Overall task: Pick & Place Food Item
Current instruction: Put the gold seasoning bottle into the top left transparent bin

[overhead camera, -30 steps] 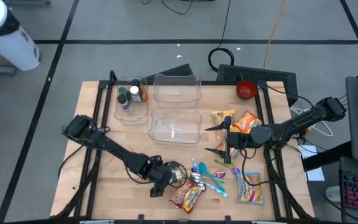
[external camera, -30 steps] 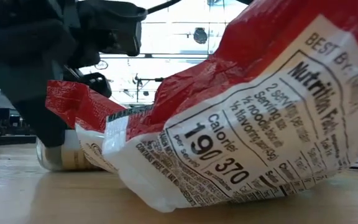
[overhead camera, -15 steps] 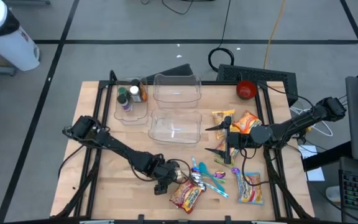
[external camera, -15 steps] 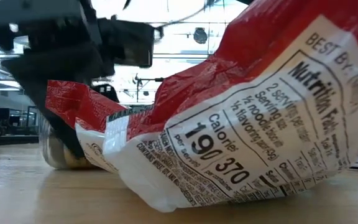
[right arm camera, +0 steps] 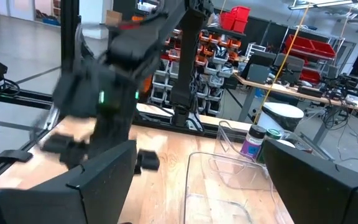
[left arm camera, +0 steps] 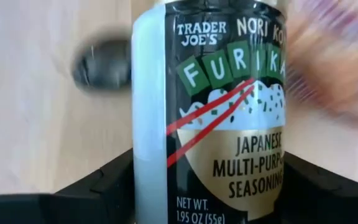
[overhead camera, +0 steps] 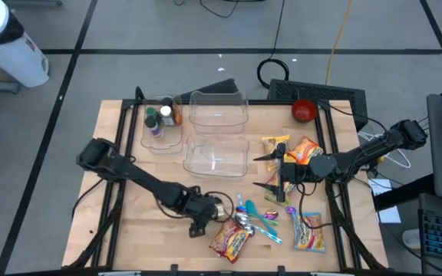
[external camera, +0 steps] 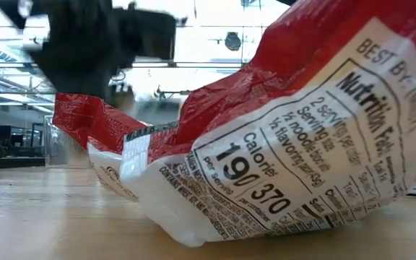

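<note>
Two clear bins (overhead camera: 217, 130) stand mid-worktop, one behind the other, with a smaller bin of bottles (overhead camera: 162, 123) to their left. Bare wood of the worktop (overhead camera: 129, 230) lies open along my left side and toward the front-left corner. Near the front edge it is crowded: a red noodle packet (overhead camera: 231, 241) lies close to the rim, with a cluster of coloured spoons (overhead camera: 255, 218) just beside it and another packet (overhead camera: 309, 231) farther right. More snack packets (overhead camera: 301, 149) sit on the right half, and a red bowl (overhead camera: 304, 110) sits by the back edge.

My left hand (overhead camera: 209, 213) is low near the front middle, just beside the noodle packet. Its fingers press on both sides of a furikake jar (left arm camera: 210, 112), which lies on its side between them, so I am grasping it.

My right hand (overhead camera: 282, 172) waits over the right half beside the snack packets, fingers spread wide with nothing between them.
</note>
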